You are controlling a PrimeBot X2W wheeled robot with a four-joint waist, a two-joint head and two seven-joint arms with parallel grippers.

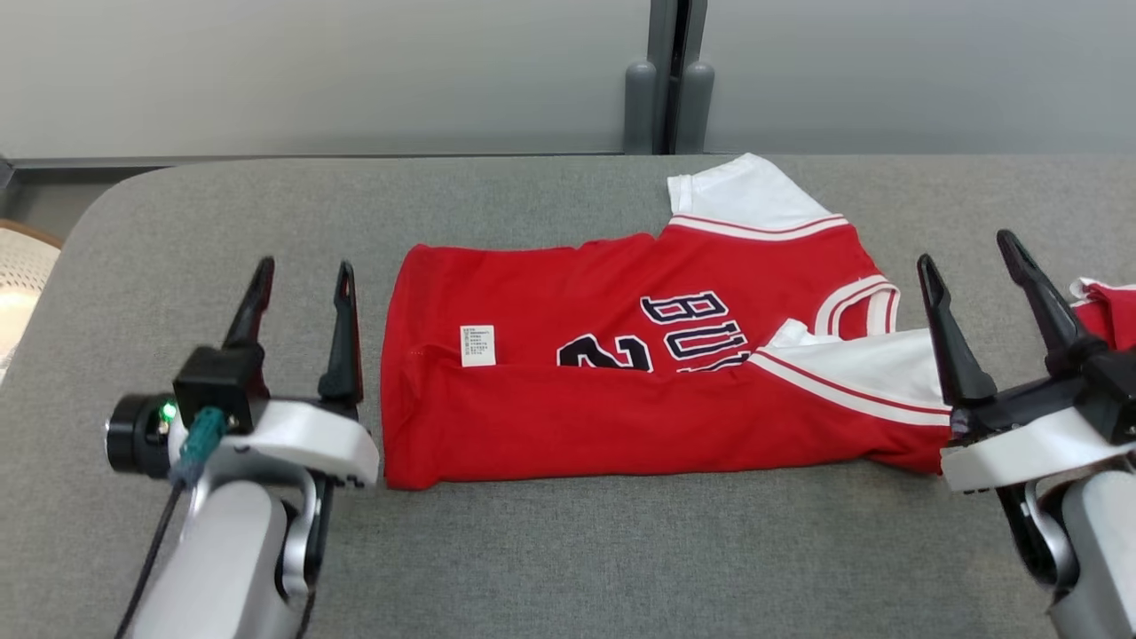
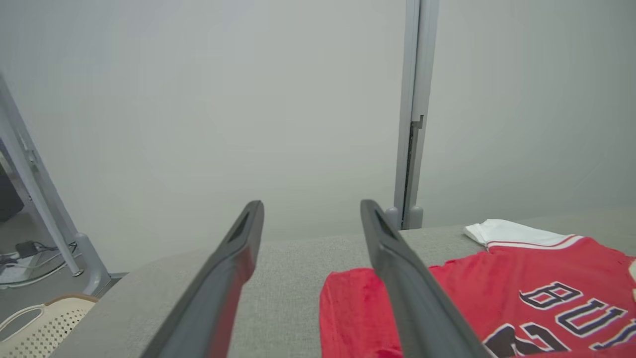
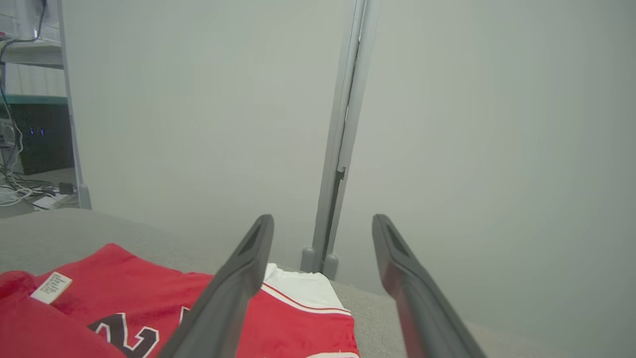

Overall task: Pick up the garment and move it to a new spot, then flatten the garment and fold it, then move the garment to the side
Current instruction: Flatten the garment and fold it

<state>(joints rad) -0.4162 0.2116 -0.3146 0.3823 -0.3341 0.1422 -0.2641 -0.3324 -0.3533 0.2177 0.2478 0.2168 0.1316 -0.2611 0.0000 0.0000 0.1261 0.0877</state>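
fingers [image 1: 343, 328]: 4, apart | jersey [image 1: 577, 426] x1, half-folded | poss. 2nd garment [image 1: 1120, 315] R edge

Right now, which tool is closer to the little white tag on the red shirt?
Left. The left tool sits just past the red shirt hem, near the white tag. The right tool is at the sleeve end, far from it.
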